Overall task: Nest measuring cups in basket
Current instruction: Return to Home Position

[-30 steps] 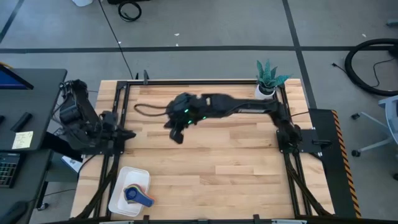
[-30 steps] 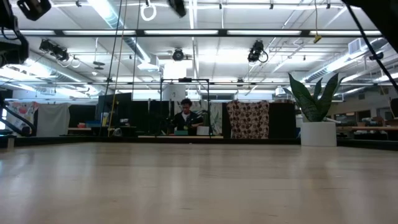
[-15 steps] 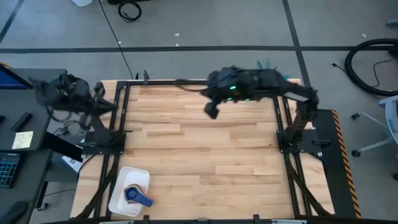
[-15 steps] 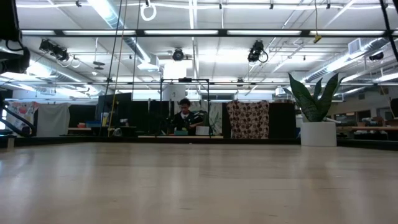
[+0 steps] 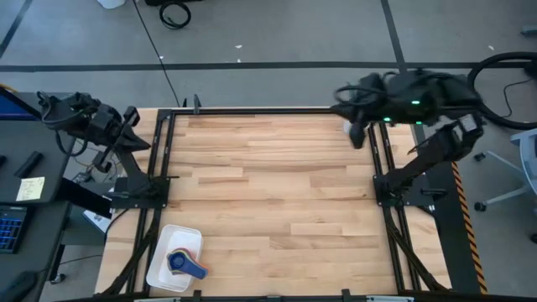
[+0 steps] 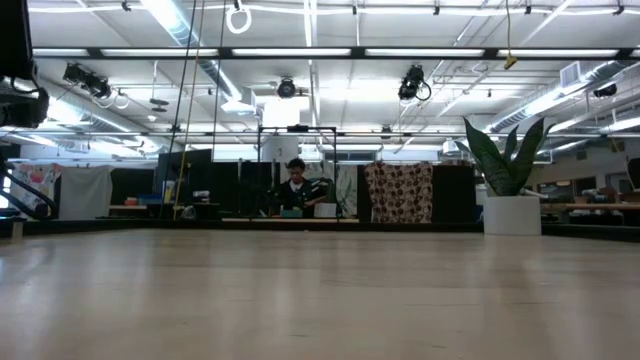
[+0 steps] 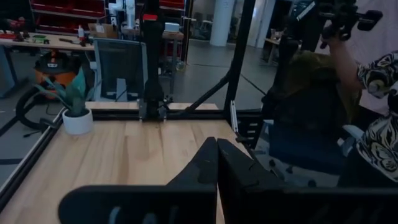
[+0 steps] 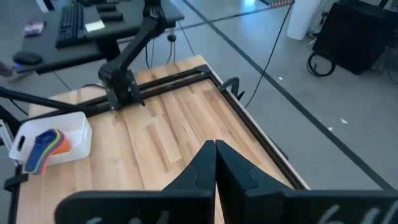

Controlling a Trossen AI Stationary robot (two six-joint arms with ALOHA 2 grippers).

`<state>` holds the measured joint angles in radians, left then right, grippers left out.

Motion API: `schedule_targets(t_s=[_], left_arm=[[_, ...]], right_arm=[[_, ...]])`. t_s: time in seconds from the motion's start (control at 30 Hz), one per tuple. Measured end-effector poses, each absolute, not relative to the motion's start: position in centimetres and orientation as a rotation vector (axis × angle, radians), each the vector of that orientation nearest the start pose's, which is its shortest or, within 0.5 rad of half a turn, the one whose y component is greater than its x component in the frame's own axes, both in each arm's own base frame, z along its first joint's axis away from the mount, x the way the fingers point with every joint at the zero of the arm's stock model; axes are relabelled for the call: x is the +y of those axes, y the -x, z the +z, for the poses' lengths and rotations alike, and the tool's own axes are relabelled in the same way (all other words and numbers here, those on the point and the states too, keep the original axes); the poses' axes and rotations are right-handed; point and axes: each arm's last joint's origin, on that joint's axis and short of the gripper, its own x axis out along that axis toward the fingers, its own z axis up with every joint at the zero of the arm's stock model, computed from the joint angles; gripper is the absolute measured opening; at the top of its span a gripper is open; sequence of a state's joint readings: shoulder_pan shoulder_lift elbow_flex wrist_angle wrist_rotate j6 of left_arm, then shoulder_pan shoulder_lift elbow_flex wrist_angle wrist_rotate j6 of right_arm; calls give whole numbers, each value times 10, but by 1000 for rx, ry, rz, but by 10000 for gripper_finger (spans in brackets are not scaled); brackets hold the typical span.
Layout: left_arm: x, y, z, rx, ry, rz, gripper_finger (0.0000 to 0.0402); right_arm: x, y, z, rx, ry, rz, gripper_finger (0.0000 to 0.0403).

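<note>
the measuring cups (image 5: 185, 262) lie stacked one inside the other in the basket (image 5: 172, 239), with the dark blue one on top and its handle pointing over the rim. so the nesting itself looks finished. i judge that the step in hand is only to bring both arms to their resting pose.

the basket stands on the worktop (image 5: 277, 193) in the corner on the left arm's side, at the bottom of the high view. neither arm is near it.

the left end effector (image 7: 217, 163) is beyond the left edge of the worktop, beside the frame, with the arm folded. its two fingers are pressed together with nothing between them. it looks across the worktop toward the potted plant (image 7: 73, 106) in the opposite far corner. the basket is well apart from it and does not show in its wrist view.

the right end effector (image 8: 215, 155) is raised over the far corner on the right side, and its fingers also meet and hold nothing. from there the basket (image 8: 78, 134) with the cups (image 8: 42, 146) is seen far off, diagonally across the worktop.

the next move probably calls for no grasp. each arm should fold down on its own side, and the right one should take care to pass clear of the plant and the frame rail.
</note>
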<state>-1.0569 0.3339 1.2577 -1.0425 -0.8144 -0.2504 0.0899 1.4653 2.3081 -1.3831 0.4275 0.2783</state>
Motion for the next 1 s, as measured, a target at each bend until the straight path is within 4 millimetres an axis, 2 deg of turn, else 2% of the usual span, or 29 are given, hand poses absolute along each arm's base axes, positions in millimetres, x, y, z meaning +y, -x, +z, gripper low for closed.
schedule_targets(t_s=[0.1,0.2,0.5,0.6,0.7,1.0], left_arm=[[47,2,400,90,162,-231,0],[47,2,385,78,173,-232,0],[56,7,336,9,206,-250,0],[49,4,334,18,143,-258,0],[46,3,337,-32,150,-322,0],[32,-4,331,-67,77,-351,0]], right_arm=[[8,-170,544,460,-142,-405,8],[11,-159,545,461,-147,-419,8],[31,-157,535,492,-130,-459,9],[36,-152,526,482,-148,-508,9],[39,-144,515,457,-180,-559,9],[52,-146,461,421,-226,-565,9]])
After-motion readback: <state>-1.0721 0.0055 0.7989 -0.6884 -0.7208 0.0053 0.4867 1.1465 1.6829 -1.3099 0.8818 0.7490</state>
